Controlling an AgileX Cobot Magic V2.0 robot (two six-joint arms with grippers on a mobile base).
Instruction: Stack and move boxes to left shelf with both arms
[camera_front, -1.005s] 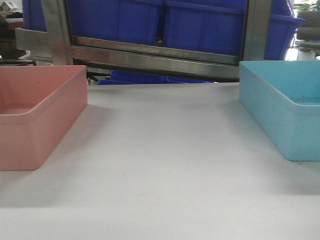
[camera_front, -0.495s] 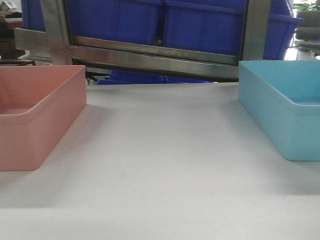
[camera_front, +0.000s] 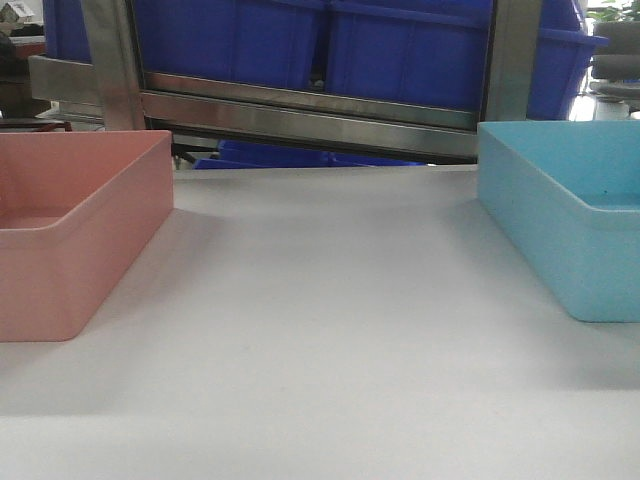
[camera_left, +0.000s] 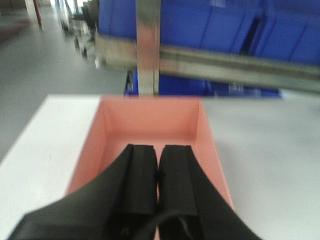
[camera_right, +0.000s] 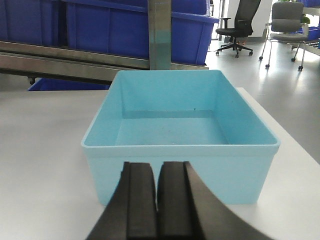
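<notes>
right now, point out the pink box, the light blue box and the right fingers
pink box (camera_front: 45, 285), front-facing view, near outer wall
light blue box (camera_right: 230, 175), right wrist view, near outer wall
right fingers (camera_right: 141, 200), right wrist view, top face of one finger

Left box (camera_front: 75, 235) and right box (camera_front: 560, 225) apart on table (camera_front: 320, 340), rack (camera_front: 300, 120) behind.
</notes>
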